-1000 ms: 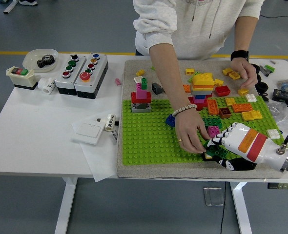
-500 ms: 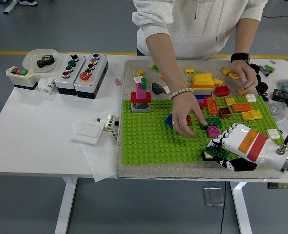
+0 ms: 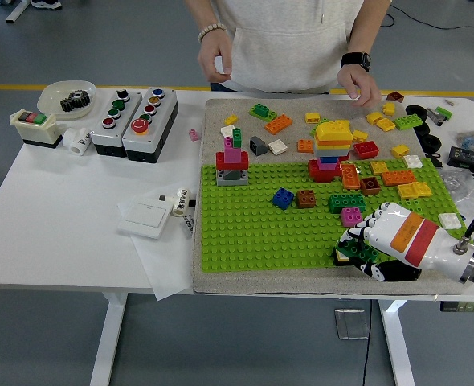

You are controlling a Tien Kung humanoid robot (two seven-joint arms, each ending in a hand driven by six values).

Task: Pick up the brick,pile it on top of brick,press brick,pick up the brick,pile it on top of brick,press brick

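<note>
My right hand (image 3: 357, 251) lies low on the front right corner of the green baseplate (image 3: 245, 233). Its white fingers (image 3: 364, 233) curl around a small dark green brick (image 3: 352, 252) with a yellow piece at its base. Just beyond the hand a pink brick (image 3: 351, 215) and a green brick (image 3: 345, 202) sit on the plate. Further left are a brown brick (image 3: 306, 198) and a blue brick (image 3: 283, 198). A tall stack topped with yellow (image 3: 332, 145) stands at the plate's far edge. A red, pink and green stack (image 3: 232, 159) stands at its far left.
Loose bricks (image 3: 398, 177) are scattered over the mat's back and right. A person stands at the far side, one hand (image 3: 213, 56) raised off the table, the other (image 3: 359, 87) over the far right bricks. Button boxes (image 3: 132, 121) and a white switch (image 3: 147, 215) lie left.
The person's hand has pulled back from the baseplate to the far side, leaving a brown brick beside the blue one. My right hand has stayed put.
</note>
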